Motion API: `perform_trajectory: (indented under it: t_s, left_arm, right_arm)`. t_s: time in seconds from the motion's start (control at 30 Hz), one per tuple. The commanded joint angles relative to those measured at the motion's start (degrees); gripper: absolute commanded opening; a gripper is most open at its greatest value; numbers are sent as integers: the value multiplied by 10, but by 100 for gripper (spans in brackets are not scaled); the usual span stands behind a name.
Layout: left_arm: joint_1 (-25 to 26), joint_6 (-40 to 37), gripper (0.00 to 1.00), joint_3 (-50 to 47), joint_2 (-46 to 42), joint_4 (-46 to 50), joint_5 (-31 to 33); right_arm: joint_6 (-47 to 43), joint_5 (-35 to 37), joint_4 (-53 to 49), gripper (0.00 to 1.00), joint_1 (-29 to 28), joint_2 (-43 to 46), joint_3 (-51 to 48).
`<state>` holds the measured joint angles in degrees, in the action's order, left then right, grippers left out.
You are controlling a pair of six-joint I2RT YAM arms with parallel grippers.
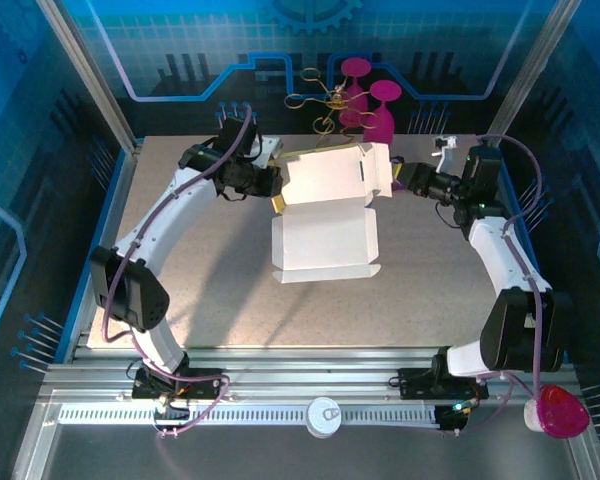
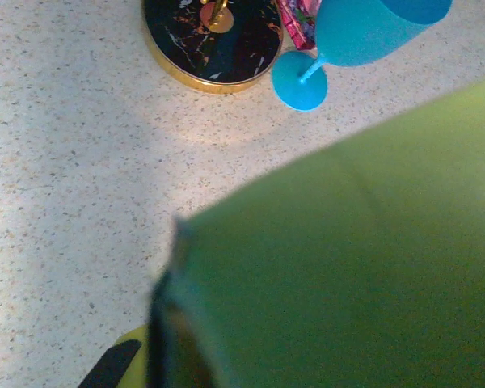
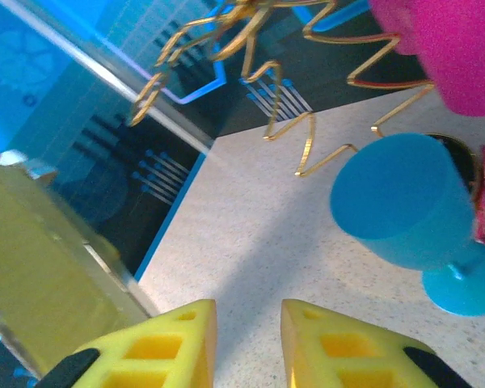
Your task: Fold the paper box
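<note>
We're over the desk [image 1: 200, 290], and the paper box [image 1: 325, 245] sits right between the two hands, white inside facing up. Its near half hangs in the air above the desk, reaching from the hands back toward the arm bases. Its far section is tilted up off the surface, and that raised part is what the hands flank.

The left hand [image 1: 272, 182] is against the raised section's left edge. On its wrist camera, blurred yellow cardboard sits right in front of the lens and one dark fingertip [image 2: 113, 365] peeks out below. We cannot tell whether that hand is clenched on the panel or merely pressed to it.

The right hand [image 3: 246, 317] is just beside the raised section's right edge. Its fingers [image 3: 174, 347] are parted with bare desk between them, gripping nothing. Ahead of that hand stand a blue goblet [image 3: 400, 202], a gold wire stand [image 3: 307, 137] and a magenta goblet [image 3: 453, 48], none touching the box.

How far along? By our reckoning, early. One section is up. The near half is flat, only the left side wall stands, no tabs look tucked and nothing is closed. The right wall, its flaps and the lid are all left to do.
</note>
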<state>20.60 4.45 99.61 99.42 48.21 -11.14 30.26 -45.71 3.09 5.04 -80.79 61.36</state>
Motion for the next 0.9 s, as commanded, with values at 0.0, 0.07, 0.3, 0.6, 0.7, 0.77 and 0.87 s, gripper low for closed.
perform_trajectory:
  t_s: [0.0,0.07,0.3,0.6,0.7,0.77,0.87]
  left_arm:
    - [-6,-21,0,20,9,7,-39]
    - [-6,-21,0,20,12,10,-36]
    - [-6,-18,0,27,17,14,-32]
    - [-6,-21,0,39,24,22,-30]
    - [-6,-21,0,42,24,23,-30]
    - [-6,-22,0,44,24,23,-31]
    - [-6,-22,0,45,23,24,-32]
  right_arm:
    - [-46,-71,36,26,-10,0,24]
    - [-45,-80,37,25,-20,-2,29]
    - [-70,-79,2,25,-46,5,39]
    - [-104,-62,-33,27,-63,23,39]
    - [-133,-46,-64,28,-75,29,50]
    - [-154,-28,-87,29,-84,33,57]
    - [-169,-5,-101,32,-92,38,62]
